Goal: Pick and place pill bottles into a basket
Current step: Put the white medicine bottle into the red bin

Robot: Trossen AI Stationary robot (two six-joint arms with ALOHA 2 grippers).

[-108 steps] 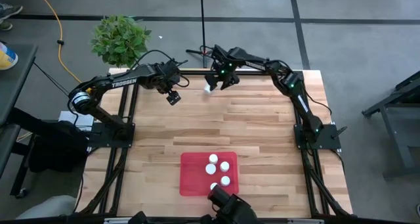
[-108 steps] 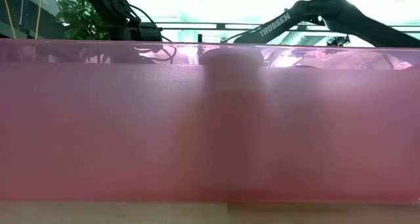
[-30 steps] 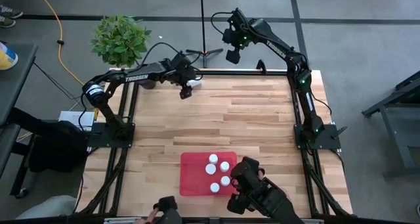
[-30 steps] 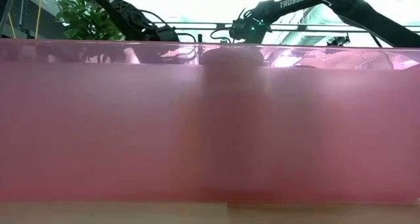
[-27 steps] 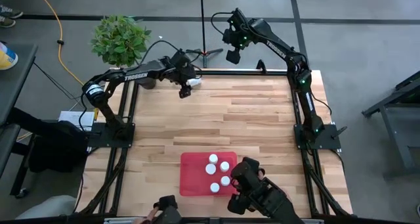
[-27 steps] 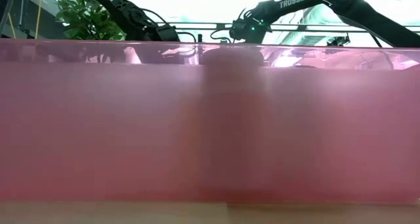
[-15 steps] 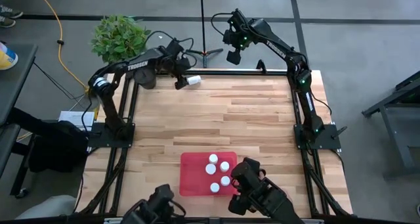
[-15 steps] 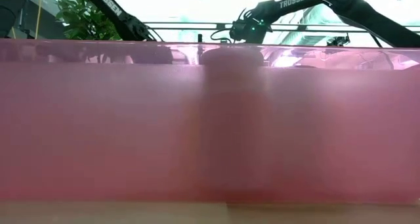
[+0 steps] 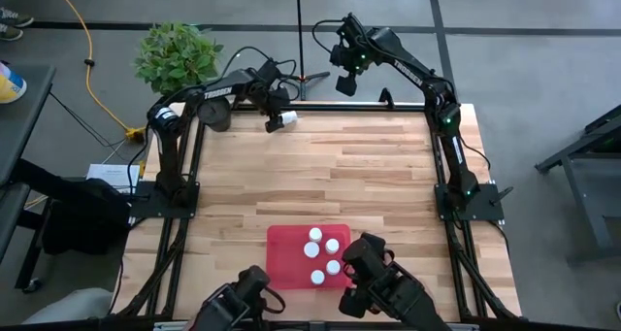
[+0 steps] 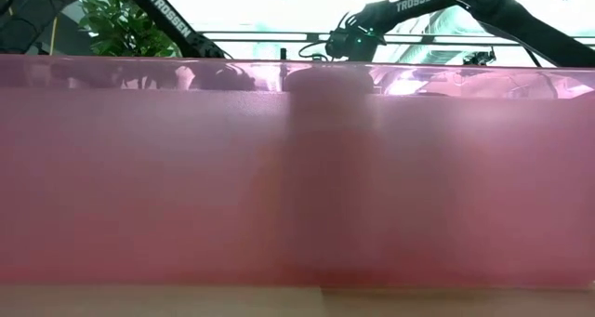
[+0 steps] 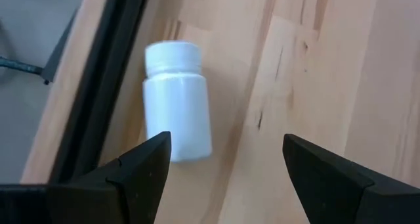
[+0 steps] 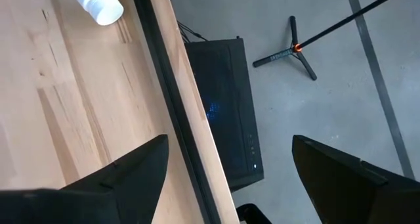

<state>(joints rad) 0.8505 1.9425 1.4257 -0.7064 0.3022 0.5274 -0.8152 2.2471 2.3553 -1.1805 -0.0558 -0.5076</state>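
A white pill bottle [image 9: 287, 118] lies on its side on the wood near the table's far edge; the left wrist view [image 11: 177, 99] shows its white cap pointing away from me. My left gripper [image 9: 275, 123] is open right beside it [image 11: 223, 158], the bottle ahead of one finger. My right gripper [image 9: 345, 81] is open and empty, raised over the far edge [image 12: 230, 158]. The red tray [image 9: 283, 263] near the front edge holds several white-capped bottles [image 9: 332, 245]. Its wall [image 10: 139, 187] fills the low view. My left gripper has one fingertip [image 11: 154, 152] right at the lying bottle's bottom end [image 11: 193, 148]. I cannot tell whether it touches. The fingers come slanting down along the bottle, which rests on its side on the table.
A potted plant [image 9: 178, 57] and a small dark pot [image 9: 216, 118] stand off the far left corner. Dark frame rails run along both table sides [image 9: 189, 166]. Two more dark robot arms reach in at the front edge. Bare wood [image 9: 369, 176] lies between bottle and tray.
My left gripper has gone a little toward the table's far edge, beside the lying bottle, and its arm has swung in behind it. The bottle has moved a little left and toward the far edge.
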